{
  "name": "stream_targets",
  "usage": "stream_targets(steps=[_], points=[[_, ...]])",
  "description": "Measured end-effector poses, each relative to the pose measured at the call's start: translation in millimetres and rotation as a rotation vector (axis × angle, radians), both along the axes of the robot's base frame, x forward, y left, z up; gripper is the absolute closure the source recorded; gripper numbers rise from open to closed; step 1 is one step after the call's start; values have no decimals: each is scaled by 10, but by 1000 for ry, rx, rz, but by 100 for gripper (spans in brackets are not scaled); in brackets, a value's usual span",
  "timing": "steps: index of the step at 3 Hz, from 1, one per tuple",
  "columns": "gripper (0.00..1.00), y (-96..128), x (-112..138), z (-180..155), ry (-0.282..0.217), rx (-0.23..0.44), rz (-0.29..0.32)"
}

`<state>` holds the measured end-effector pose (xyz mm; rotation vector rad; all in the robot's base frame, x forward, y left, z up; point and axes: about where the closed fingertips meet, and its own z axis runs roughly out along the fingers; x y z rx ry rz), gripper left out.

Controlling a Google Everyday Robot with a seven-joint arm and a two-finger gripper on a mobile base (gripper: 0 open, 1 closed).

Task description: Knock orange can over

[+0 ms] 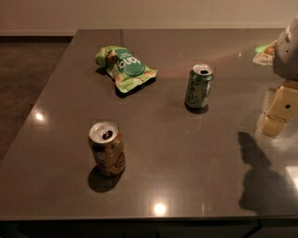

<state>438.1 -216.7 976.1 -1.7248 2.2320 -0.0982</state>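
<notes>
Well, the orange can (pixel 107 149) stood upright toward the front left of the table (pixel 186 186), a small aluminium cylinder with orange-brown sides, dark markings too blurred to read, and a bright silver top with its pull-tab hole open. It cast a round shadow on the surface just in front of it. Further back and to the right stood a green-and-white can (pixel 199 86), same shape, also upright, well apart from the first. Behind them, left of centre, lay a crinkled green snack bag (pixel 125 69), flat on its side, with white lettering on a dark green round patch (upside down from this view, and not clear enough to read).

Over at the right edge hung the gripper (pixel 274 118), cream-coloured blocks below a pale grey body, well apart from the orange can; it was fully open. Its dark shadow (pixel 260 176) fell on the tabletop below it.

That tabletop was dark grey, smooth and glossy like polished stone, throwing back small spots of light. Dark carpet-like floor (pixel 28 65) showed at left, a pale wall (pixel 139 14) behind.
</notes>
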Motion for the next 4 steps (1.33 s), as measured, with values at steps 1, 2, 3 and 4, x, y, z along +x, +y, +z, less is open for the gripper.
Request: stream_targets(steps=[1, 2, 3, 4], points=[[0, 1, 0, 0, 0, 0, 0], [0, 181, -2, -12, 8, 58, 35], [0, 560, -1, -89, 30, 178, 113], [0, 1245, -25, -244, 62, 316, 221]])
